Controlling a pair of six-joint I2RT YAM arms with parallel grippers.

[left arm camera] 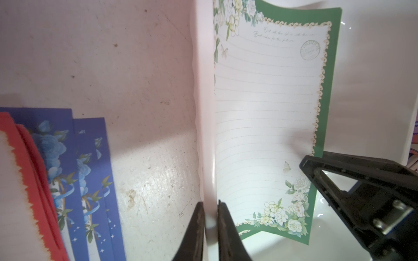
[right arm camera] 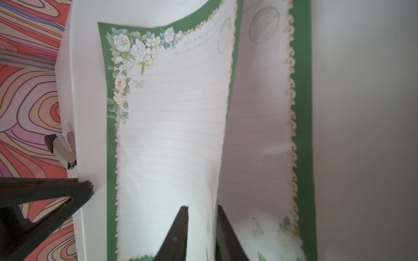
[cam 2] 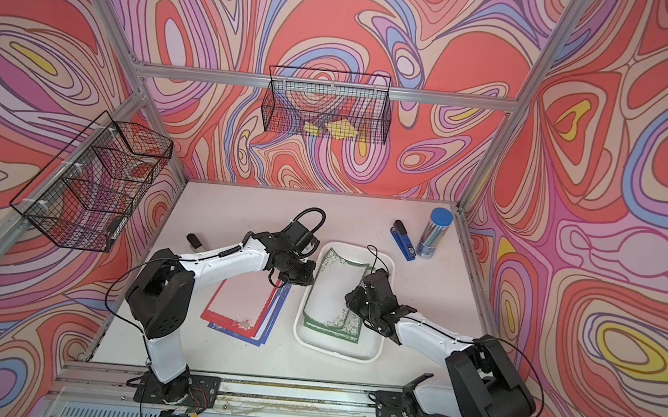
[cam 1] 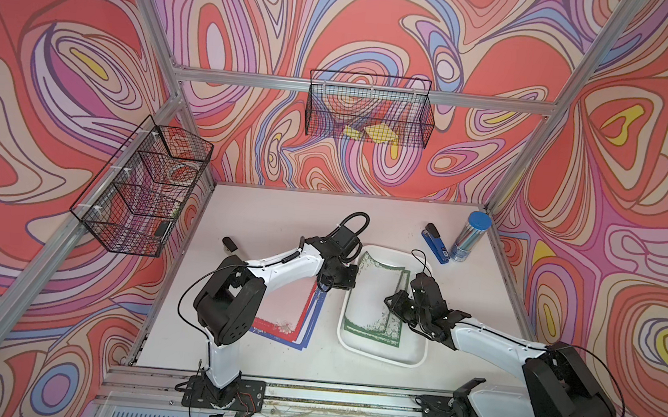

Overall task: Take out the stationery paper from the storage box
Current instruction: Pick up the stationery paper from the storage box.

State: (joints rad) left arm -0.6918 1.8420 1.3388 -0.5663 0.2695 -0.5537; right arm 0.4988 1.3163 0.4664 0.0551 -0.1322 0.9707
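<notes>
Inside the storage box (cam 1: 382, 358), on the right half of the table (cam 1: 239, 217), lie the green-bordered sheets of stationery paper (cam 1: 369, 305), lined white with white flowers at the corners. The top sheet (right arm camera: 172, 135) is bowed upward along its length, and one long edge is lifted off the lower sheet (right arm camera: 260, 135), which lies flat on the box's floor. The right gripper (right arm camera: 202, 210) reaches in from the box's right side. Its jaws stand a narrow way apart with the lifted edge rising between them, close against one finger and not pinched from both sides. The left gripper (left arm camera: 209, 208) straddles the box's left rim, one finger outside the wall and one inside. Just beside the box on its left, a fanned pile of red- and blue-bordered sheets (cam 1: 292, 318) lies on the table, partly under the left arm. Toward the back right corner, a blue stapler (cam 1: 435, 242) lies near an upright clear tube with a blue cap (cam 1: 469, 237). Two black wire baskets hang on the walls, a side basket (cam 1: 142, 187) and a back basket (cam 1: 369, 108); the back one holds yellow paper pieces (cam 1: 371, 133).
</notes>
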